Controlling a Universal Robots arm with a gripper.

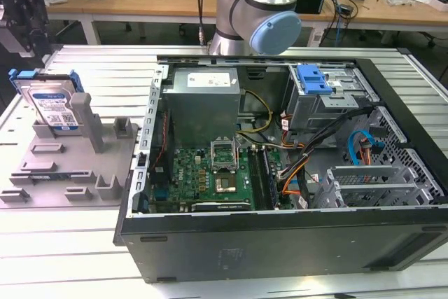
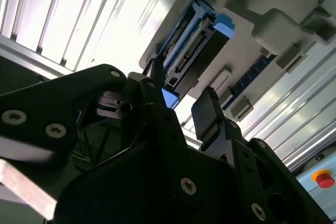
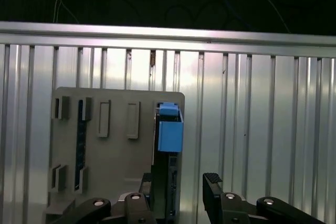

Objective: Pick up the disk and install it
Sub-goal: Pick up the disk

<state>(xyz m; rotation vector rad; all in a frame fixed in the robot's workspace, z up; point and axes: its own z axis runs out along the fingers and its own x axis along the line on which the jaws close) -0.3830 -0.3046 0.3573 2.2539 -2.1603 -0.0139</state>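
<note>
At the exterior view's upper left, the pincer [image 1: 26, 12] hovers, fingers apart, over one gray holder [image 1: 70, 166] on the desk [image 1: 70, 257], holding one disk [image 1: 52, 103] (upright, blue-railed). Rightward, one open computer case [image 1: 280, 257] contains one motherboard [image 1: 203, 173].

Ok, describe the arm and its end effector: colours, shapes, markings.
The arm is silver-grey tubing with pale blue round joint caps. The end effector is matte black, built of angular linked plates studded with silver screw heads; its fingers end in ridged pads.
</note>
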